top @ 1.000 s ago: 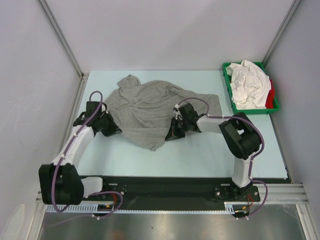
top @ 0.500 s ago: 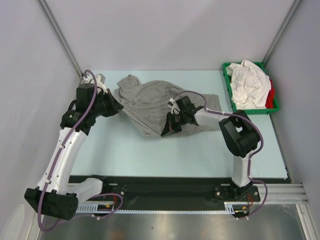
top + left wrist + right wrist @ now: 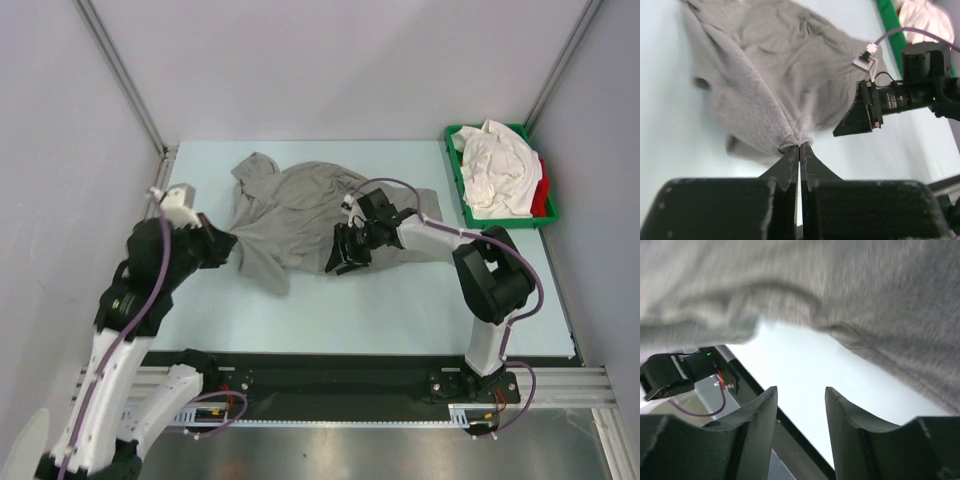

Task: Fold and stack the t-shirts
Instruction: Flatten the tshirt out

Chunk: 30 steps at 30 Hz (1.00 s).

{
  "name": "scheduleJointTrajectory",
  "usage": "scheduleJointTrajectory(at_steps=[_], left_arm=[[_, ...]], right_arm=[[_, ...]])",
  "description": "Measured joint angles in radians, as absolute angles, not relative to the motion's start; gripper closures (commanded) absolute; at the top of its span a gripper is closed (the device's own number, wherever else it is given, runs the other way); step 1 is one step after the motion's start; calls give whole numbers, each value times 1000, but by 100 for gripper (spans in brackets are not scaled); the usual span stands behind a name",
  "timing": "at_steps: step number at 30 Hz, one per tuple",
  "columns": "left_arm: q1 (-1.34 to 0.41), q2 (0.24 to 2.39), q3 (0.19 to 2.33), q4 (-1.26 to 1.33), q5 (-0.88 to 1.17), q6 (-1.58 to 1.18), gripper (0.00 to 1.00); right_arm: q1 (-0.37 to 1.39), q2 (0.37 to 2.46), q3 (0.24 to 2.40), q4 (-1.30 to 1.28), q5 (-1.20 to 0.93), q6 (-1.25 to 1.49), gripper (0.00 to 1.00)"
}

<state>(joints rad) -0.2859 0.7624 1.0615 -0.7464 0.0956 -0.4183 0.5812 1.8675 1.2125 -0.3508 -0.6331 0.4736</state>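
A heather grey t-shirt (image 3: 295,205) lies crumpled across the middle of the pale blue table, bunched toward its left side. My left gripper (image 3: 231,241) is shut on a pinched fold of its edge; in the left wrist view the fingertips (image 3: 800,146) meet tightly on the cloth (image 3: 765,75). My right gripper (image 3: 339,264) hovers at the shirt's near edge, jaws open with nothing between them (image 3: 800,392); the grey fabric (image 3: 865,295) hangs just above and beyond them. White t-shirts (image 3: 495,165) and a red one (image 3: 543,190) are piled in the tray.
The green plastic tray (image 3: 456,185) sits at the far right corner. Bare table (image 3: 380,310) lies in front of the shirt, and the black base rail (image 3: 330,375) runs along the near edge. Grey walls close in the left, right and back.
The right gripper has opened and let go of the grey shirt. The left arm has lifted and turned with the pinched edge, pulling it higher.
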Motion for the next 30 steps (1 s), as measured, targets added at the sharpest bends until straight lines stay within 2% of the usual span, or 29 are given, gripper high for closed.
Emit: scheduleJointTrajectory(at_steps=[3,6,8,18,20,22,24,26,27,29,30], left_arm=[[-257,659,1029,-752,75,-428,100],[-210,778,1038,-755,147,-430,100],[-237,860,1041,-716,172,-445,100],[-291,826,1122,-660,210,-473,100],[-291,834,1111,-661,213,-480,100],[-291,856,1108,-669,213,-481,100],[-291,864,1108,-673,213,-483,100],[-291,863,1108,-676,216,-491,100],[-291,863,1108,-675,218,-496,100],[-291,863,1108,-675,223,-499,100],[-291,863,1108,-675,224,-500,100]], right_arm=[[584,1818,1213,-353,-633,472,49],[595,1812,1221,-358,-633,469,43],[609,1813,1226,-370,-630,464,35],[779,1813,1214,-236,-661,479,32],[810,1812,1180,-169,-657,513,21],[839,1811,1121,-82,-628,568,16],[854,1810,1045,13,-596,634,15],[856,1810,977,98,-548,706,16],[857,1810,948,139,-523,737,24],[857,1810,914,210,-479,781,46],[859,1810,901,250,-453,805,52]])
